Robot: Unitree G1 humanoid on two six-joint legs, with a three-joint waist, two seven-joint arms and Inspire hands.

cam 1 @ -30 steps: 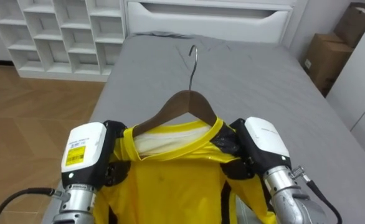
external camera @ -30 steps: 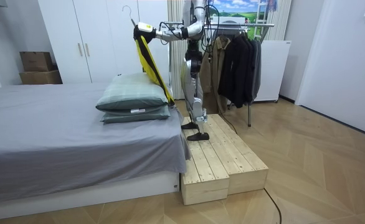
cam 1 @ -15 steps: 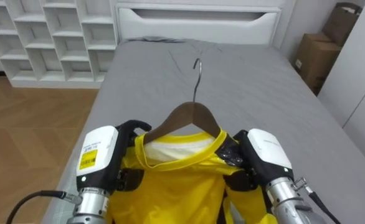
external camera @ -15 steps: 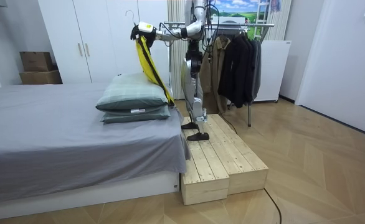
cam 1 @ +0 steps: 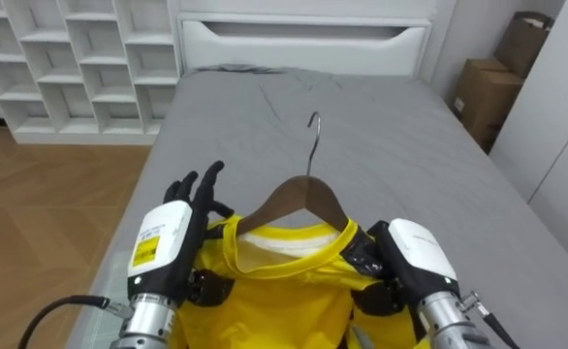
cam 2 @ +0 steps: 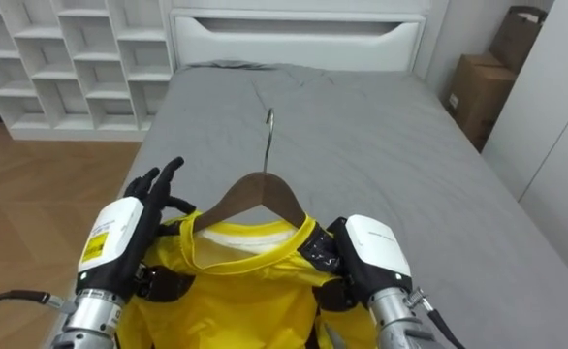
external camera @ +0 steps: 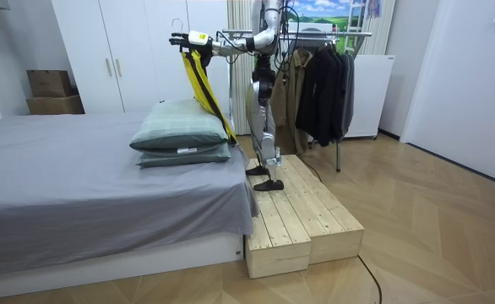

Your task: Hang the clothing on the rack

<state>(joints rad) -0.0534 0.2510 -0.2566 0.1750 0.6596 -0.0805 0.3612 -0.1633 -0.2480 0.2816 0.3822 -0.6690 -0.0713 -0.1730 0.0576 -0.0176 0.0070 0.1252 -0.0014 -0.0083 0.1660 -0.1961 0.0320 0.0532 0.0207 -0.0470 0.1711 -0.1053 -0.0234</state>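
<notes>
Holding the yellow shirt [cam 1: 274, 305] on its wooden hanger [cam 1: 299, 199] over the bed [cam 1: 410, 145], I am pinching its right shoulder in my curled right hand [cam 1: 415, 262]. My left hand [cam 1: 168, 237] is opening alongside, its fingers splayed clear of the hook.

— We see a glossy yellow fabric shirt with black trim [cam 1: 274, 301] on a brown curved wooden hanger [cam 1: 299, 199] with a silver hook.
— We note the plain grey bed cover [cam 1: 391, 145], the white cube shelving [cam 1: 80, 58] and the brown cardboard boxes [cam 1: 478, 92].
— We add the left hand [cam 1: 163, 242]: white shell, yellow label, black fingers.
— And we see the pale green, faintly checked soft pillows [external camera: 180, 127].
</notes>
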